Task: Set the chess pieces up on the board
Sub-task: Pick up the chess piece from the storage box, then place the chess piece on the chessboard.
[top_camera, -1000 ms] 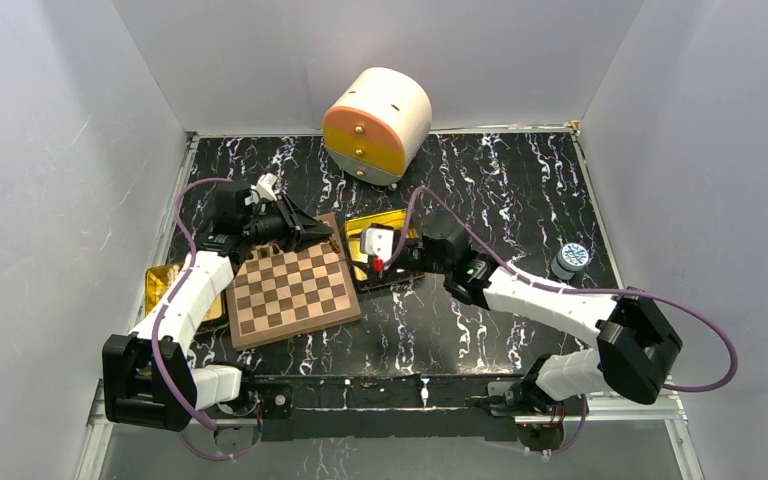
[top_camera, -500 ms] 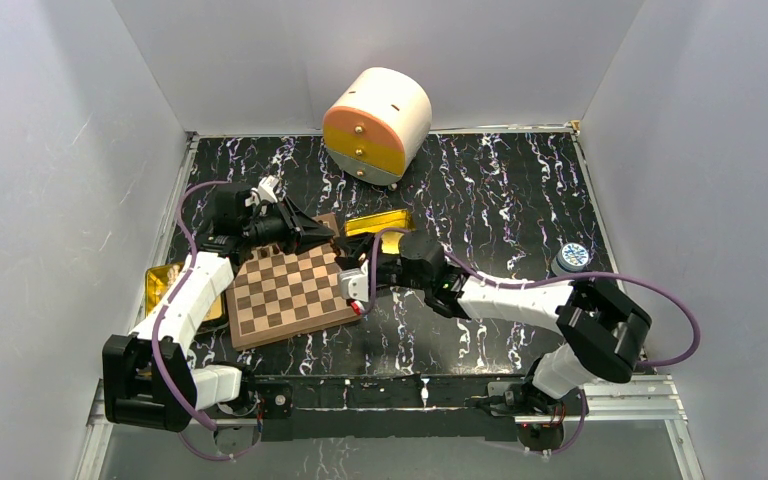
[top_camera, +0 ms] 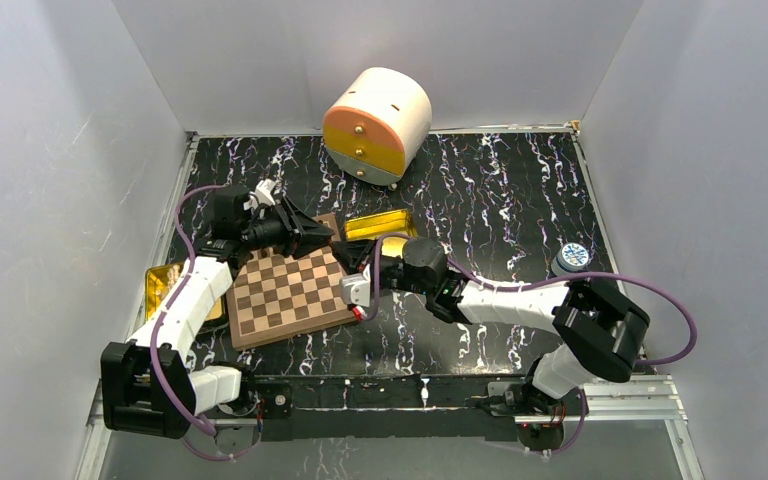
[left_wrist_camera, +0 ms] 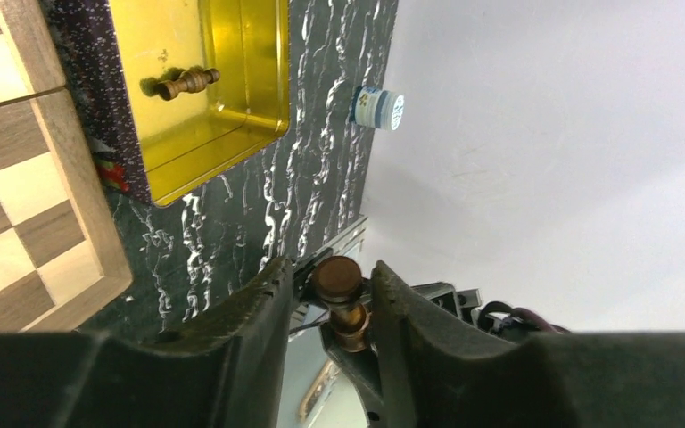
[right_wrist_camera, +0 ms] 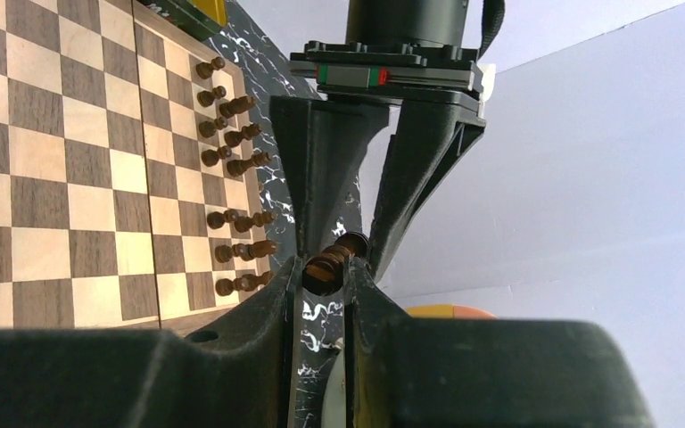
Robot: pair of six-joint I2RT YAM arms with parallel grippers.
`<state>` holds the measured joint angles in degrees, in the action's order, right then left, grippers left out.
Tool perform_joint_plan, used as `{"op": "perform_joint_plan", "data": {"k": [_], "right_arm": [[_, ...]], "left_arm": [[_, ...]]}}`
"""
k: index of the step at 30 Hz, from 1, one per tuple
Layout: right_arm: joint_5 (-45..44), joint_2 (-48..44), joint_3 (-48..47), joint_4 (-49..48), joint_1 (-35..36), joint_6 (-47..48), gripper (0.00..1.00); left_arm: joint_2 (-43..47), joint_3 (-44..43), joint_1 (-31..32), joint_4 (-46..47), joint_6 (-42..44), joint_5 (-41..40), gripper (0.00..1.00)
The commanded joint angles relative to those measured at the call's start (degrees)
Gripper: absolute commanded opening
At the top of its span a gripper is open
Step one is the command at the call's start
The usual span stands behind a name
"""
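Just off the far right corner of the board [top_camera: 290, 292], over the black marbled tabletop [top_camera: 500, 200], is where I'd expect trouble. Both grippers meet on what looks like one tiny chess piece [right_wrist_camera: 334, 254], and if one lets go before the other has a sound hold, it drops to the marble and rolls. If both clamp and I pull away, the rounded turned shape could twist or squirt out. The piece also lies tilted across the jaws rather than upright, so I judge it may topple on set-down. The standing pieces [right_wrist_camera: 232, 223], in two rows along the board edge nearest the grippers, are packed tight enough for a finger to knock them over. The right gripper [right_wrist_camera: 325, 281] is nearly closed, its jaws pinching the piece at their tips. The left gripper [left_wrist_camera: 330, 267] has the round-headed piece between its fingers with the jaws narrow. Slivers of gap show on either side, though, and I cannot tell whether it is gripping or has let go. One spare piece [left_wrist_camera: 183, 83] lies on its side in the gold tin [left_wrist_camera: 263, 80], just beside the board.
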<state>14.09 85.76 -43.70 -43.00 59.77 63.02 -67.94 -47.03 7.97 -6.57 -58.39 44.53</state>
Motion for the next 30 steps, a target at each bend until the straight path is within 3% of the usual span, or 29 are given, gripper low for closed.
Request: {"op": "perform_joint_plan", "data": {"k": [1,4,11,15,18,24,30], "right_arm": [[0.7,-0.1,0.0,-6.7,0.1,-4.4,0.07],[-1.4,-0.5,-0.5,-6.1,0.4,-11.4,0.03],[-9.4,-2.2,-8.0,10.4,0.4,-33.8,0.04],[-15.8,-0.1,-16.0,22.5,0.4,-48.2,0.04],[-15.6,2.9,-20.4,29.6,0.4,-54.4,0.04],[-16.5,12.0,-30.0,40.1,0.4,-63.3,0.04],[-16.9,21.9,-42.7,52.0,0.4,-71.6,0.07]], "left_arm": [[3.0,0.4,0.2,-1.6,1.6,-1.0,0.44],[3.1,-2.5,0.2,-4.9,7.3,-5.0,0.54],[3.5,-10.7,0.2,-16.8,23.9,-28.2,0.63],[4.7,-14.9,0.2,-19.8,30.7,-41.5,0.64],[7.3,-17.2,0.2,-21.1,33.8,-48.9,0.64],[16.4,-16.8,0.2,-20.6,37.7,-53.5,0.65],[20.0,-16.1,0.2,-22.0,39.3,-52.4,0.64]]}}
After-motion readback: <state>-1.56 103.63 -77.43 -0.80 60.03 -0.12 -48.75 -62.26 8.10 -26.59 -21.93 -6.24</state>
